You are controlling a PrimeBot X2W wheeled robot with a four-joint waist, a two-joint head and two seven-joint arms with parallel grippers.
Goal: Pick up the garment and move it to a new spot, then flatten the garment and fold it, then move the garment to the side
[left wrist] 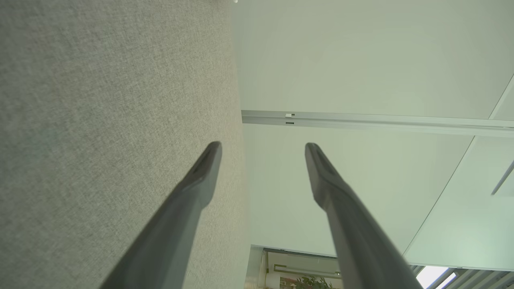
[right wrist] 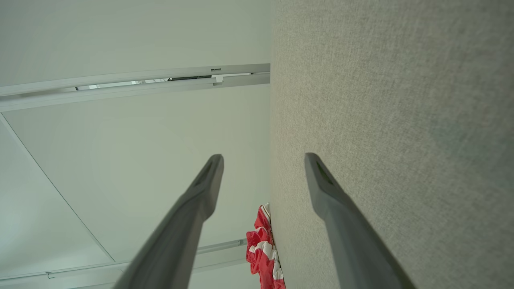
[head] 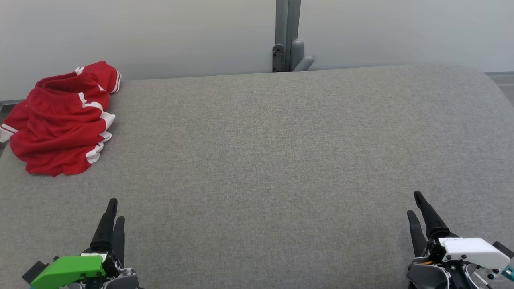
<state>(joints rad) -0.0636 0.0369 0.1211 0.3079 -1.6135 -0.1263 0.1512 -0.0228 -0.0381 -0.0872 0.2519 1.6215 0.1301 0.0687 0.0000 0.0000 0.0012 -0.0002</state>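
— One garment (head: 60, 124), red with white trim. It lies in a heap at the far left corner of the table (head: 257, 160), close to the wall (head: 160, 32).

— Which way does it point?

— Hard to say exactly, because it is crumpled. The heap looks about as long from near to far as across. A white stripe runs along its right side, from far to near. An open red rim, maybe the waist, is at the far end. One striped hem sticks out at the far right of the heap.

— Is all of it visible?

— No. Its left part seems to pass over the table's edge, and the head view's left border cuts a white hem there. The folds hide the rest, so I cannot tell front from back. From the right wrist the garment is small, and the bottom border cuts it off.

— And the grippers?

— The left gripper (head: 117, 209) is at the near left and the right gripper (head: 413, 202) at the near right. Both are over the table, well apart from the garment, with fingers pointing away from the robot. Each pair stands apart and grasps nothing. They do not touch the table. The bottom border cuts off their bodies.

— Anything else?

— A grey post (head: 287, 36) stands at the wall behind the table, with its top cut off.
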